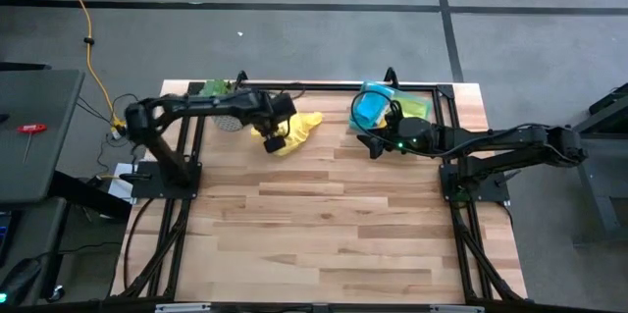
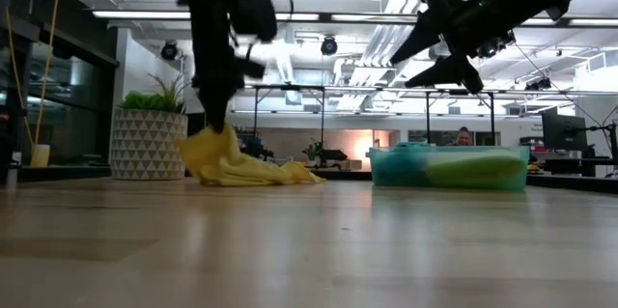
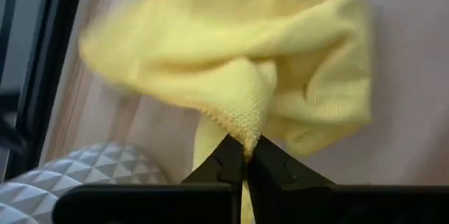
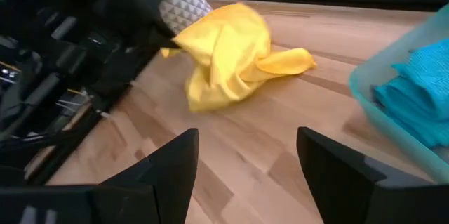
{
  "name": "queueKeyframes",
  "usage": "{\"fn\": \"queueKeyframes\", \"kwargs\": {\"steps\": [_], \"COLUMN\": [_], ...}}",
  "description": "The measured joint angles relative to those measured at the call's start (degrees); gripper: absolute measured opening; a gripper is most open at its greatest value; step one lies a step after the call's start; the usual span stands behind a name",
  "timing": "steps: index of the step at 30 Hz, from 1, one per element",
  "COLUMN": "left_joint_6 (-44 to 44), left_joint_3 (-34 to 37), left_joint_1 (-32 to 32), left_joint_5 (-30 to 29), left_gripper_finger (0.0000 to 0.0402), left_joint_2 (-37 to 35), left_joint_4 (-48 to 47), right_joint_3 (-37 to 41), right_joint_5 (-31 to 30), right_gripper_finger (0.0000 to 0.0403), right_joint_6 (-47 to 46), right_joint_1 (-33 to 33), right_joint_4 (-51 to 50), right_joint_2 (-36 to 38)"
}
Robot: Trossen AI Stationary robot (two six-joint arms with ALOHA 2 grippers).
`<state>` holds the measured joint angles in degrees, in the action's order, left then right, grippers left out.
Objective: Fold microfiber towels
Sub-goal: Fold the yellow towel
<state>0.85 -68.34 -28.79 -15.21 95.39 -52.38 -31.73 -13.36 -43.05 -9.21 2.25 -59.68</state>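
**Now pinched: the left tool takes hold of the yellow towel**

Clearly visible in the left wrist view, the left tool (image 3: 245,159) has its two dark fingers pressed together on a fold of the yellow towel (image 3: 238,62), the knit edge caught right at the fingertips. The high view places this grip at the far side of the bench (image 1: 324,225), where the yellow towel (image 1: 297,132) lies crumpled just beside the potted plant (image 1: 224,107). Seen from bench height, the cloth (image 2: 237,161) rises to a peak under the arm while the rest of it trails across the wood; the pinch on one edge is probably meant to let the towel be drawn out of its heap and spread flat, since a crumpled cloth cannot be folded cleanly.

The right tool (image 4: 245,171) hangs above the bench with its fingers spread wide and nothing between them, pointed toward the yellow towel (image 4: 228,59). It sits near the translucent green tray (image 1: 392,107), which holds a teal-blue towel (image 1: 371,109) and a lime green towel (image 1: 417,107); these appear to wait their turn. The open stance, facing the cloth, suits a second grip on another corner, judged from the pose alone.

No fold has been made yet; the task appears to be at its opening step.
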Motion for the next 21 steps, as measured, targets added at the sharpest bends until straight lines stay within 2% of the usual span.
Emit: {"fn": "queueKeyframes", "kwargs": {"steps": [6, 12, 16, 21], "left_joint_6": [-6.11, -14.72, -13.13, -3.28], "left_joint_3": [0.00, -0.02, 2.17, 11.70], "left_joint_1": [13.47, 27.58, 35.80, 43.33], "left_joint_5": [1.17, 10.61, 13.61, 13.70], "left_gripper_finger": [0.0001, 0.0000, 0.0000, 0.0000], "left_joint_2": [-8.59, -10.34, -9.52, -9.37], "left_joint_4": [1.11, 3.28, 2.38, 5.37], "right_joint_3": [0.00, 0.00, 0.00, 0.00], "right_joint_5": [1.71, 4.08, 7.52, 11.85], "right_gripper_finger": [0.0233, 0.0233, 0.0233, 0.0233], "right_joint_6": [0.01, 1.06, 1.07, -0.49], "right_joint_1": [0.00, 0.00, 0.00, 0.87], "right_joint_4": [3.08, 3.75, 3.74, 3.59], "right_joint_2": [0.00, 0.00, 0.00, 0.00]}}
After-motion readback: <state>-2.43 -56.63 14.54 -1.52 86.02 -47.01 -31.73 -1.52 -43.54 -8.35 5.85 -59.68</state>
